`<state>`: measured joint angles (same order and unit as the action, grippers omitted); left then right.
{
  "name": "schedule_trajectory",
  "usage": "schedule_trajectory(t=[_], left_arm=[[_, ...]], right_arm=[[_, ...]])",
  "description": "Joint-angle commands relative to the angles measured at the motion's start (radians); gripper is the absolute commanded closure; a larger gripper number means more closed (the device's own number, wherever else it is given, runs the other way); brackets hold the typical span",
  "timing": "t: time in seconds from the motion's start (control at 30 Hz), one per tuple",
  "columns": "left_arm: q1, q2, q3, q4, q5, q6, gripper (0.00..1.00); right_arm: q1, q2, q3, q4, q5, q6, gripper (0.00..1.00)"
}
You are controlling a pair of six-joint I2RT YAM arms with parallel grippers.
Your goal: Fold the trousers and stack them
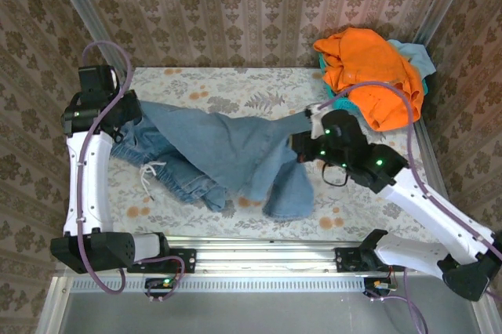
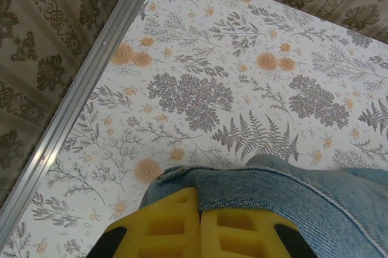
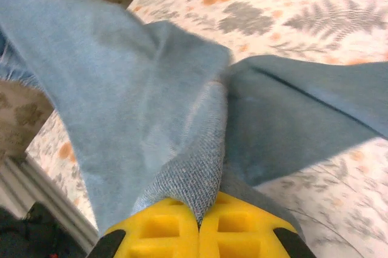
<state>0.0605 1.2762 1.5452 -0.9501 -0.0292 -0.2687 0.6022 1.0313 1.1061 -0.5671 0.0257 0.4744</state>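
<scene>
Your left gripper [image 2: 199,224] is clamped on a hem of the jeans [image 1: 227,150]. Your right gripper [image 3: 199,223] pinches a fold of the same denim. The jeans stretch between them across the floral table [image 1: 235,83], inside patterned walls [image 1: 259,5]. From above you catch the white drawstring [image 1: 149,173]. The left wrist view gives you the metal rail [image 2: 79,97] at the table edge. Far right corner: an orange garment [image 1: 372,67] heaped in a turquoise basket [image 1: 412,56], with a cable [image 1: 384,89] looping across it.
</scene>
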Motion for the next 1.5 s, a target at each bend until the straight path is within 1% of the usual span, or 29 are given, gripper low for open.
schedule_trajectory(t=[0.0,0.1,0.3,0.37,0.4,0.5,0.6,0.7,0.73,0.77,0.8,0.83,0.87,0.9,0.93,0.97,1.0,1.03,1.07,1.13,1.2,1.27,1.33,1.37,1.47], left_arm=[[0.007,0.002,-0.001,0.055,-0.008,-0.027,1.00],[0.008,0.014,-0.020,0.069,-0.016,-0.028,1.00],[0.013,-0.031,-0.047,0.085,-0.048,-0.033,1.00],[0.016,-0.034,-0.050,0.096,-0.041,-0.036,1.00],[0.015,-0.027,-0.050,0.108,-0.031,-0.037,1.00],[0.015,0.049,-0.011,0.128,0.010,-0.052,1.00],[0.013,0.188,0.076,0.144,0.045,-0.062,1.00],[0.008,0.392,0.233,0.141,0.070,-0.057,1.00],[0.006,0.482,0.314,0.130,0.081,-0.051,1.00],[0.006,0.570,0.391,0.124,0.108,-0.044,1.00],[0.007,0.646,0.467,0.106,0.122,-0.045,1.00],[0.008,0.737,0.573,0.071,0.140,-0.041,1.00],[0.009,0.823,0.687,0.024,0.160,-0.032,1.00],[0.010,0.894,0.795,-0.027,0.158,-0.033,0.81],[0.013,0.971,0.917,-0.095,0.149,-0.032,0.56],[0.015,1.032,1.027,-0.153,0.137,-0.030,0.33],[0.018,1.069,1.109,-0.194,0.127,-0.031,0.03],[0.022,1.094,1.166,-0.225,0.126,-0.038,0.00],[0.025,1.095,1.190,-0.241,0.134,-0.047,0.00],[0.022,1.043,1.136,-0.248,0.147,-0.080,0.00],[-0.006,0.923,0.953,-0.197,0.162,-0.089,0.00],[-0.065,0.728,0.655,-0.075,0.124,-0.068,0.00],[-0.115,0.548,0.376,0.037,0.080,-0.077,0.00],[-0.129,0.462,0.232,0.090,0.083,-0.097,0.00],[-0.134,0.230,-0.137,0.199,0.109,-0.174,0.05]], right_arm=[[-0.099,-0.013,-0.031,-0.080,0.097,0.029,1.00],[-0.143,-0.004,-0.026,-0.080,0.108,0.020,1.00],[-0.143,-0.051,0.022,-0.087,0.161,-0.019,1.00],[-0.152,-0.025,0.071,-0.079,0.163,-0.049,1.00],[-0.163,0.004,0.099,-0.063,0.143,-0.067,1.00],[-0.211,0.144,0.192,-0.017,0.041,-0.111,1.00],[-0.268,0.348,0.333,0.014,-0.046,-0.159,1.00],[-0.325,0.633,0.541,0.008,-0.129,-0.195,1.00],[-0.340,0.717,0.610,0.023,-0.132,-0.206,1.00],[-0.354,0.804,0.683,0.025,-0.090,-0.199,1.00],[-0.367,0.873,0.751,0.024,-0.071,-0.193,0.94],[-0.382,0.949,0.832,0.025,-0.074,-0.179,0.73],[-0.391,1.017,0.913,-0.002,-0.087,-0.167,0.57],[-0.394,1.061,0.979,-0.041,-0.106,-0.166,0.52],[-0.390,1.087,1.026,-0.080,-0.105,-0.168,0.44],[-0.386,1.086,1.026,-0.094,-0.095,-0.171,0.39],[-0.383,1.065,0.998,-0.091,-0.084,-0.171,0.36],[-0.379,1.024,0.936,-0.073,-0.074,-0.166,0.34],[-0.376,0.974,0.862,-0.050,-0.072,-0.161,0.31],[-0.367,0.873,0.712,-0.011,-0.063,-0.147,0.29],[-0.354,0.770,0.545,0.023,-0.045,-0.113,0.29],[-0.339,0.667,0.359,0.088,-0.065,-0.072,0.30],[-0.299,0.597,0.230,0.107,-0.048,-0.069,0.31],[-0.276,0.572,0.177,0.106,-0.033,-0.074,0.32],[-0.215,0.539,0.081,0.091,-0.027,-0.092,0.34]])
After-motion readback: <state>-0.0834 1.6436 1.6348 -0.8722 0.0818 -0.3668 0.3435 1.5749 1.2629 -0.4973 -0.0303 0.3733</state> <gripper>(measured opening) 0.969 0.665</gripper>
